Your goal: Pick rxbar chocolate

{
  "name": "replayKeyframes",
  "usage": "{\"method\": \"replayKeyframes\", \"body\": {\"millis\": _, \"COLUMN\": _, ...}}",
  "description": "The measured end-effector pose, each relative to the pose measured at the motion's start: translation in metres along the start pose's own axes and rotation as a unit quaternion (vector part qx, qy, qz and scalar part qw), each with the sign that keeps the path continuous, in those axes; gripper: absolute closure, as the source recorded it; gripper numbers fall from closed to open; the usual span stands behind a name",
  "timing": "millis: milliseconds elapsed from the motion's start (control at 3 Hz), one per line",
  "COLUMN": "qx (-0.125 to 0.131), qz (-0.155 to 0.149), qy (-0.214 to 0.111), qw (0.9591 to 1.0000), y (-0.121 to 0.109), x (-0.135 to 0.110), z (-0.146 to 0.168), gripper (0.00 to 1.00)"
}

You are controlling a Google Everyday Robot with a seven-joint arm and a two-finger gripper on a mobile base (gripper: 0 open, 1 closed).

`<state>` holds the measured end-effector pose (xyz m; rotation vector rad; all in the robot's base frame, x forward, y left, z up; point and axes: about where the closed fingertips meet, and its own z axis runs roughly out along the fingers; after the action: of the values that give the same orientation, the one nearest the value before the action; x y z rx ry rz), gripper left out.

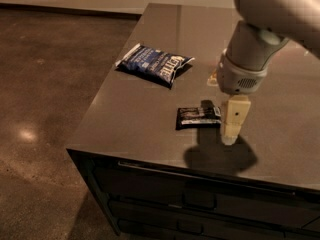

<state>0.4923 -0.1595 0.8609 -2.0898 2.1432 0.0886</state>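
The rxbar chocolate [198,117] is a small flat black bar with white lettering, lying on the dark table top [130,119] near the front. My gripper [231,129] hangs from the grey arm just to the right of the bar, its cream-coloured fingers pointing down close to the table surface at the bar's right end. Its shadow falls on the table below it.
A dark-blue crinkly chip bag [152,64] lies further back to the left. A round orange fruit [214,77] is hidden behind the arm. The table's left and front edges drop to a brown floor [45,109]. Drawers run under the front edge.
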Motion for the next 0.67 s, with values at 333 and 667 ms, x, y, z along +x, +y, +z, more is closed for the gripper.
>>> {"method": "replayKeyframes", "body": {"millis": 333, "qx": -0.007, "qz": -0.008, "qy": -0.001, "qw": 0.9999, "y": 0.0045, "x": -0.0105, "z": 0.0111, "gripper": 0.00}}
{"method": "replayKeyframes", "body": {"millis": 667, "qx": -0.017, "qz": -0.010, "qy": 0.000, "qw": 0.9998, "y": 0.0040, "x": -0.0197, "z": 0.0169, "gripper": 0.18}}
